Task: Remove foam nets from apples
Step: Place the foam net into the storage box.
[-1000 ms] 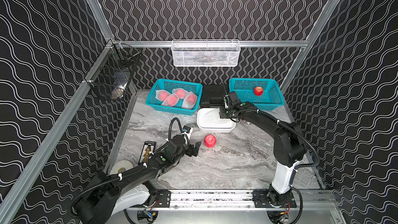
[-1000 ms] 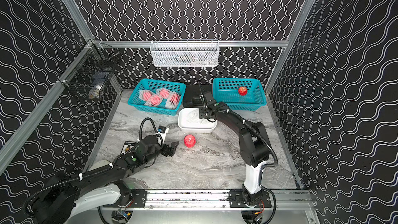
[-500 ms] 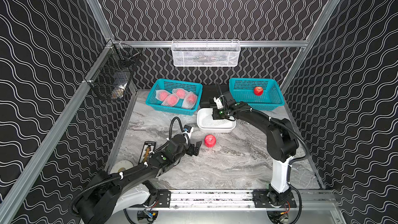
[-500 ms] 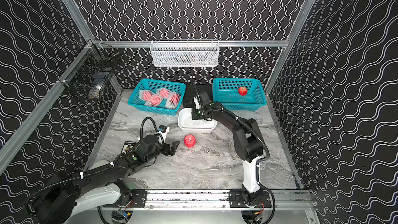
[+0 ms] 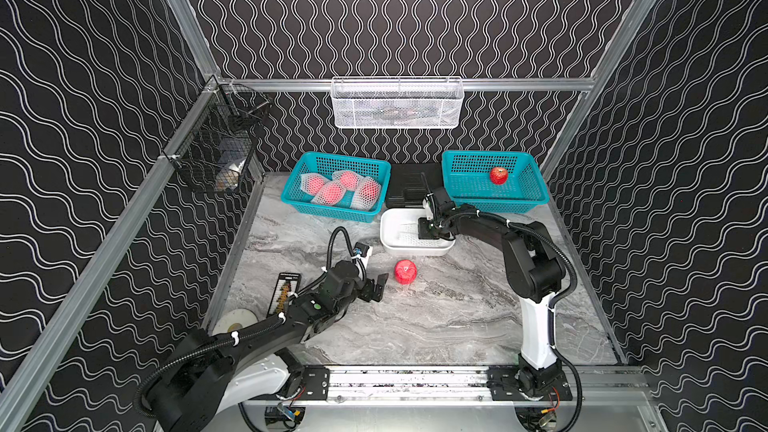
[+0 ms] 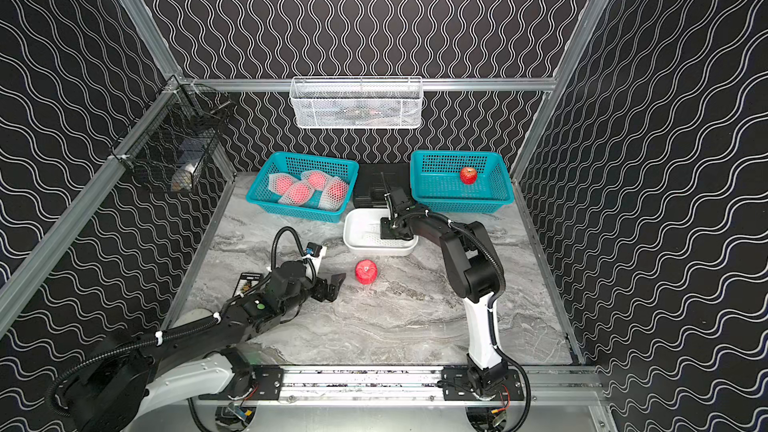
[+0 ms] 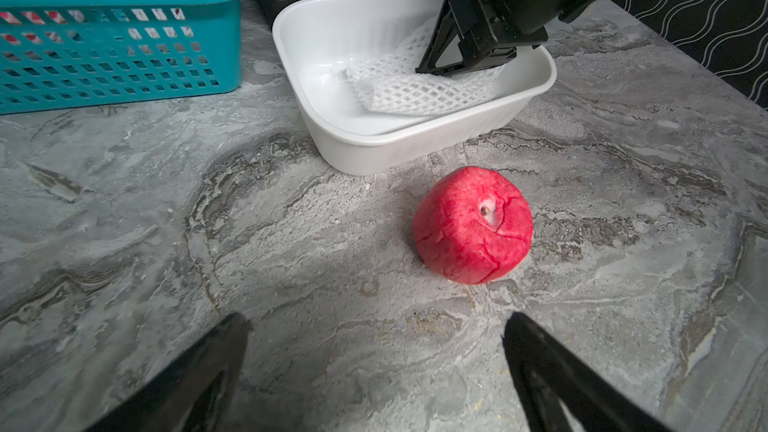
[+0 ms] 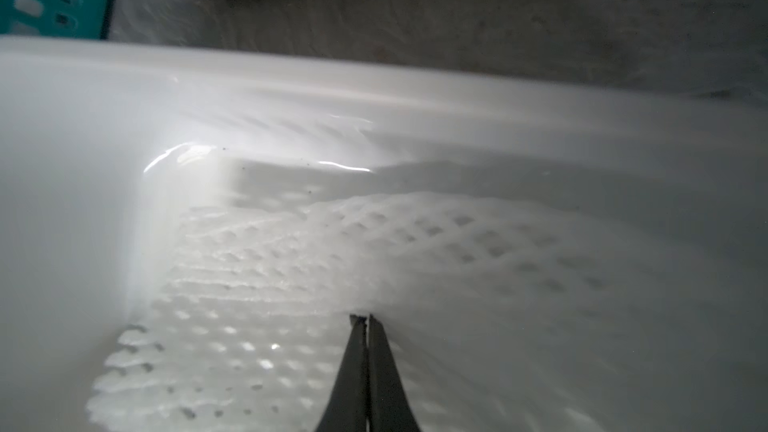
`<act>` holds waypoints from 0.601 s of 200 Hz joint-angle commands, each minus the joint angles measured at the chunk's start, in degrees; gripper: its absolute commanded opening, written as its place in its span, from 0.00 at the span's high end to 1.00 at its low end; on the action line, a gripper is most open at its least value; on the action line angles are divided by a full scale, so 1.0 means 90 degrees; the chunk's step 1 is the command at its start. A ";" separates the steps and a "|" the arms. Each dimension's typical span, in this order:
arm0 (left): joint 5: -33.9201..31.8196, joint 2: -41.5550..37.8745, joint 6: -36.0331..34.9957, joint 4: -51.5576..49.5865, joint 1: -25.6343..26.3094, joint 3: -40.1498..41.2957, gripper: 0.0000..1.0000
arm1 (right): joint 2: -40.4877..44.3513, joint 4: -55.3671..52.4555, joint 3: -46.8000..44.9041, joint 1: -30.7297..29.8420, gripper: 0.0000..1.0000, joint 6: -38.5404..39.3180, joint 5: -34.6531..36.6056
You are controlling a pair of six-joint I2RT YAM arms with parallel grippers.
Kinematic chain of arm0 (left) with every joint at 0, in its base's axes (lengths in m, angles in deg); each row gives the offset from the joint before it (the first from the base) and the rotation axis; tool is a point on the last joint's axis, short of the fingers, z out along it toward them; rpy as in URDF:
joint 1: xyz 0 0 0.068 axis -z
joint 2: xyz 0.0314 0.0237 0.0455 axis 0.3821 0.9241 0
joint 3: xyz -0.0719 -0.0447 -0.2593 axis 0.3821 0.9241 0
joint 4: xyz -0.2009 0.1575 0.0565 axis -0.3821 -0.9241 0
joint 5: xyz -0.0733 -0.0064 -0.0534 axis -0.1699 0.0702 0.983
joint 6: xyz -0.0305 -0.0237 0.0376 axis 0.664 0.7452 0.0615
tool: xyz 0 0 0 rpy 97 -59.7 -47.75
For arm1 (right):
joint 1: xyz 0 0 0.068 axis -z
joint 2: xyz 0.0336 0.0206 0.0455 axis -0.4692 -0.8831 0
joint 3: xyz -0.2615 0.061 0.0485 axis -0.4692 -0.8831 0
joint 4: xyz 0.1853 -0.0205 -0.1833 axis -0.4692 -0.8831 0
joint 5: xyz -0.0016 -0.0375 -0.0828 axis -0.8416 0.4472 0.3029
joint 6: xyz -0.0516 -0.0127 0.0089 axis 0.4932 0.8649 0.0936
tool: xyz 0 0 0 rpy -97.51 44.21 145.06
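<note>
My left tool stands apart over the surface, the bare apple just ahead; I should close squarely round its middle. Beyond, my right tool is together, tips on the foam net in the white tub, lower than a second ago. Netted apples wait farther back.

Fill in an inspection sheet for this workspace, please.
Surface: marble table, no spills seen.
Job's things: four netted apples in left basket; bare apple in right basket; table apple bare; nets in tub.
Clutter: black case between baskets; card, disc at left edge.
Grippers: left gripper open, short of table apple; right gripper shut, tips at nets.
Cables: hose loops over left arm; nothing seen snagged.
Surroundings: white wire basket, black wire basket on rails.
</note>
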 commanded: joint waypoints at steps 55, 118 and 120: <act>-0.0079 -0.0262 0.0096 -0.0241 -0.0004 -0.0156 0.01 | 0.0907 -0.0176 0.0274 0.0007 0.78 0.0023 -0.0426; 0.0088 -0.0728 0.0561 -0.2410 -0.0002 -0.0866 0.01 | 0.2726 -0.0229 -0.0953 -0.0314 0.36 0.0194 -0.0845; 0.0129 -0.0750 0.0581 -0.2450 -0.0003 -0.0866 0.01 | 0.2787 -0.0208 -0.1030 -0.0342 0.36 0.0210 -0.0882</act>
